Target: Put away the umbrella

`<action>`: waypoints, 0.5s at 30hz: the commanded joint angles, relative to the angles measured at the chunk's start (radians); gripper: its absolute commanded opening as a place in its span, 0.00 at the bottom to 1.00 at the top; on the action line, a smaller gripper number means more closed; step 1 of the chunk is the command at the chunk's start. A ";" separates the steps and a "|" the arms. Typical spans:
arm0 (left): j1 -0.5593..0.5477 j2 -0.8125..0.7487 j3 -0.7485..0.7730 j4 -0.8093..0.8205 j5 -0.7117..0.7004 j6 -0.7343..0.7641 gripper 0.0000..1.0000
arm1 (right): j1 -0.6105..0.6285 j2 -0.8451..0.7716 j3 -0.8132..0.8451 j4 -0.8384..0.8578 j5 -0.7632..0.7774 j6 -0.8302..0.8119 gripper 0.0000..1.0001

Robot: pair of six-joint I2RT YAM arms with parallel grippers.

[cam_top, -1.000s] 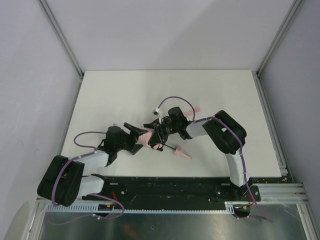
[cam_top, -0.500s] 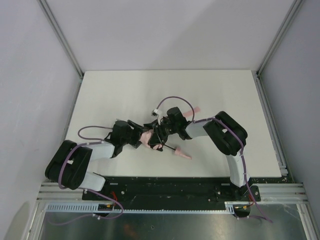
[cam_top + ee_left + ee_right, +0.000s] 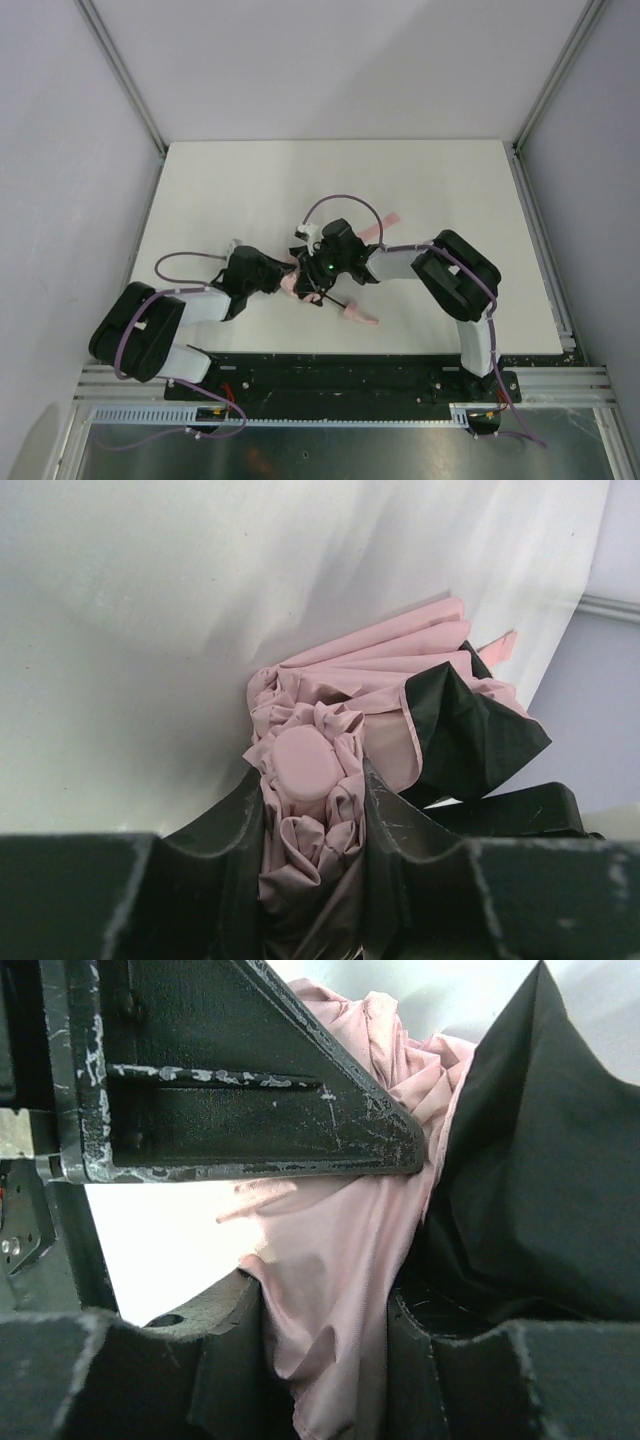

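The umbrella (image 3: 291, 282) lies folded in a pink bundle at the table's middle. Its black shaft runs down-right to the pink handle (image 3: 360, 317). From the left, my left gripper (image 3: 279, 279) is shut on the umbrella's top end. In the left wrist view both fingers (image 3: 235, 820) press the bunched fabric just below the round pink cap (image 3: 300, 765). From the right, my right gripper (image 3: 312, 272) is shut on a fold of the canopy (image 3: 340, 1260), which hangs between its jaws (image 3: 325, 1330). Black lining (image 3: 530, 1160) shows beside it.
A pink strip (image 3: 386, 218) lies on the white table (image 3: 220, 190) behind the right arm. Metal rails (image 3: 540, 240) edge the table on both sides, and grey walls close it in. Purple cables loop off both wrists.
My left arm has moved right to the umbrella's end and its jaws have closed on the fabric. The right gripper and the bundle have barely moved.
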 commanded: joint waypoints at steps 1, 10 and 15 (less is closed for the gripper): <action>-0.022 -0.008 -0.007 -0.138 -0.066 0.160 0.00 | 0.041 -0.062 -0.035 -0.248 0.144 0.021 0.37; -0.022 -0.056 0.091 -0.371 -0.044 0.180 0.00 | 0.182 -0.265 -0.032 -0.296 0.606 -0.140 0.80; -0.020 -0.044 0.118 -0.462 -0.007 0.137 0.00 | 0.291 -0.241 -0.034 -0.263 0.835 -0.239 0.83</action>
